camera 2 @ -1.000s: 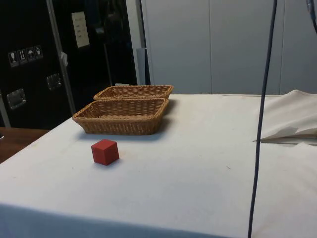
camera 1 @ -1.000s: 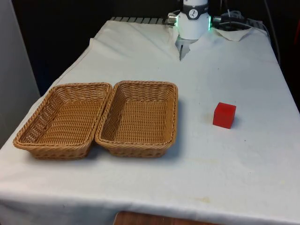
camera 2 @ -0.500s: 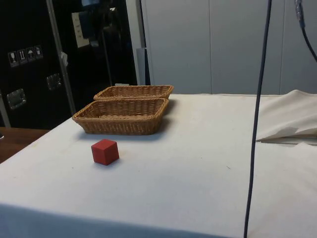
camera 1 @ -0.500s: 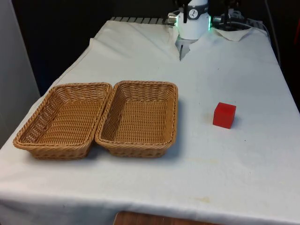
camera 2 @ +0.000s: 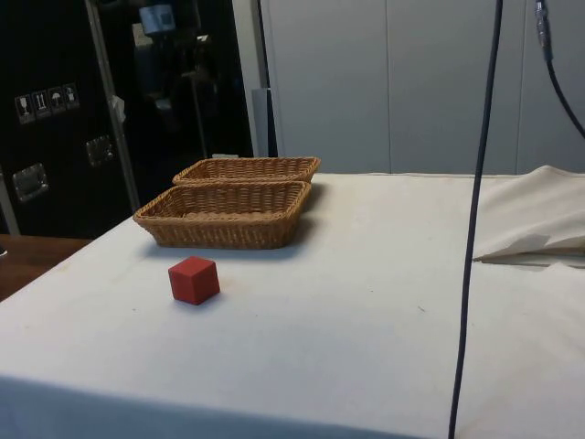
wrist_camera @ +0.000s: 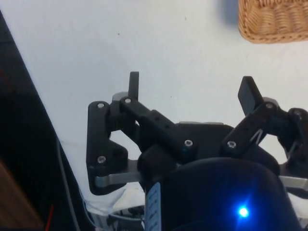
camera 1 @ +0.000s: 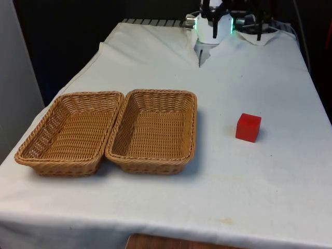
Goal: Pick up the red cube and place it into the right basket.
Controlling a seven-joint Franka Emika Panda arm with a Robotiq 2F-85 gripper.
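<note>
A: Tool (wrist_camera: 190,91) status?
B: Fingers spread wide in the wrist view, nothing between them. One black fingertip (wrist_camera: 134,83) and its partner stand well apart over bare white cloth (wrist_camera: 144,43).
A: Contact with anything?
B: No. It's up in the air above the table. A corner of a wicker basket (wrist_camera: 273,21) shows past the fingertips, apart from them.
A: Where's the cube?
B: Red cube (camera 1: 248,127) sits flat on the table (camera 1: 249,181), towards the front view's right, well clear of both baskets. Side view has the same cube (camera 2: 194,280) nearer the camera than the baskets, with open cloth between.
A: Baskets?
B: Two rectangular wicker ones side by side, long edges touching. Right basket (camera 1: 182,150) is the one nearer the cube; left basket (camera 1: 31,150) is on its far side, at the front view's left. Both look empty. In the side view the nearer basket (camera 2: 224,229) partly hides the other (camera 2: 247,169).
A: Arm?
B: White robot base (camera 1: 212,28) at the table's far end. A dark cable (camera 2: 475,219) hangs down in the side view.
A: Anything else on the table?
B: Cloth is bunched into a fold (camera 2: 535,219) on the robot's side.
</note>
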